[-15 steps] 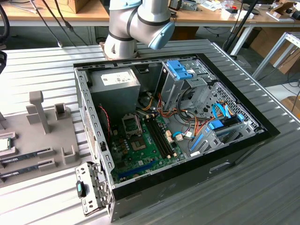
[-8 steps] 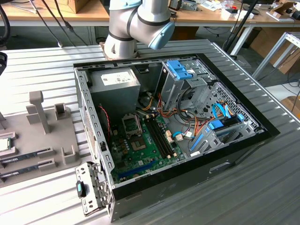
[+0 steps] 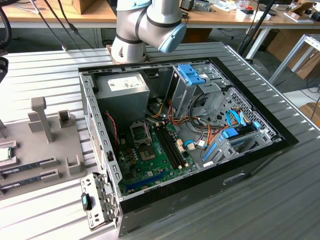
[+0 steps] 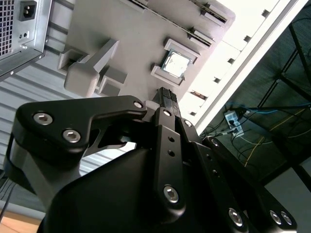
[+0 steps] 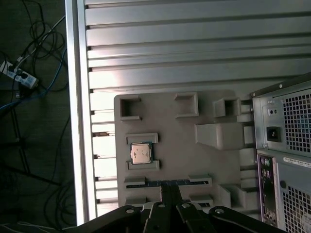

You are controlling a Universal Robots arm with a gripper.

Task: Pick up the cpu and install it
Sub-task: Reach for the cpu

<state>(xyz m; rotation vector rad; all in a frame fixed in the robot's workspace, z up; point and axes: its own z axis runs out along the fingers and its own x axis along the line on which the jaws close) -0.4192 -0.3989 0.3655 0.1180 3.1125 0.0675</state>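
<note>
On the grey fixture plate [image 5: 204,167] that rests on the ribbed metal tabletop [image 5: 170,48] beside the open computer case [image 3: 200,192], the cpu [image 5: 141,154] lies flat in a shallow seat between two low raised rails. In the exterior view it shows at the far left edge [image 3: 4,154], well apart from the empty socket [image 3: 140,133] on the motherboard inside the case. It is a small, thin square with a silver-grey metal lid that catches the light and a narrow green circuit-board rim around it. It is probably very light and quite stiff, but delicate: the smooth lid looks slippery, and the underside, which cannot be seen, is best left untouched. The sensible hold seems to be on the two opposite edges that the rails leave free, with a gentle squeeze on the green rim and the chip kept level so it does not tilt or slide out. The pincer [image 5: 170,186] hangs above the plate near the cpu but not over it, and in both wrist views its fingertips appear pressed together, clenched on nothing [image 4: 165,93].
</note>
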